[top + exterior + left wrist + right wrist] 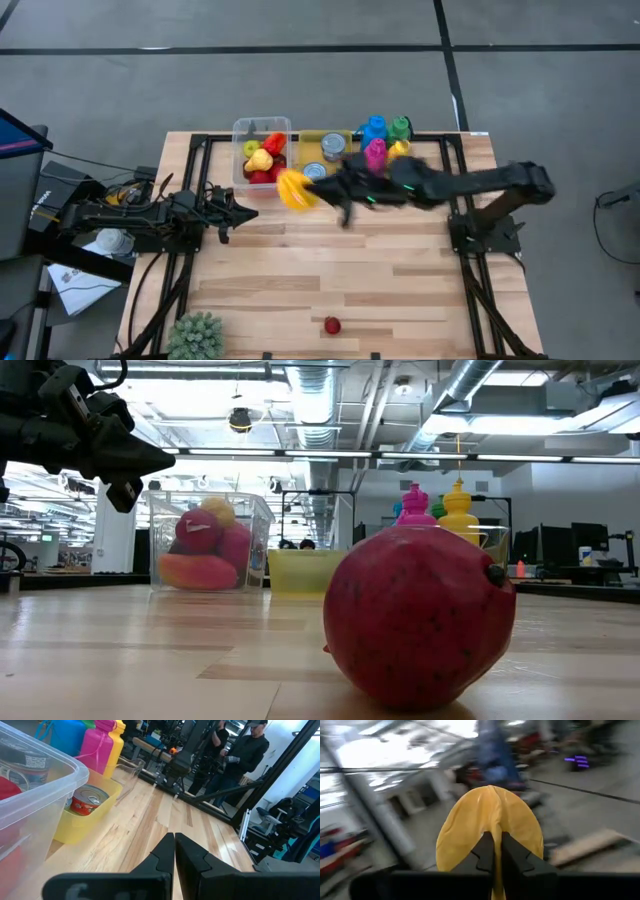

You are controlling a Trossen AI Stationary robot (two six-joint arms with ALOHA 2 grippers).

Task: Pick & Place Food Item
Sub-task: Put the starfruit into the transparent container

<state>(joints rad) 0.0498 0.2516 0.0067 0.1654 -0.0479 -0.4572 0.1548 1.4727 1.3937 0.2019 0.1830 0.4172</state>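
Right gripper (312, 190) extended over table, clamped on yellow soft banana-like food item (293, 188). Left gripper (245, 213) closed, empty. Clear plastic bin (241, 128) holds red and yellow fruit.

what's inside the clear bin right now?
The clear bin holds red and yellow fruit pieces, piled together. Whatever lies beneath that pile is covered. The right gripper holds a yellow item beside it.

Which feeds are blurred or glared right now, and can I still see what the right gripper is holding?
Right wrist view: background smeared by motion, but the right gripper is sharp, shut on the yellow food item. High view: right arm slightly smeared, table evenly lit. Low view: ceiling lights glare, the pomegranate close up hides much. Left wrist view: sharp.
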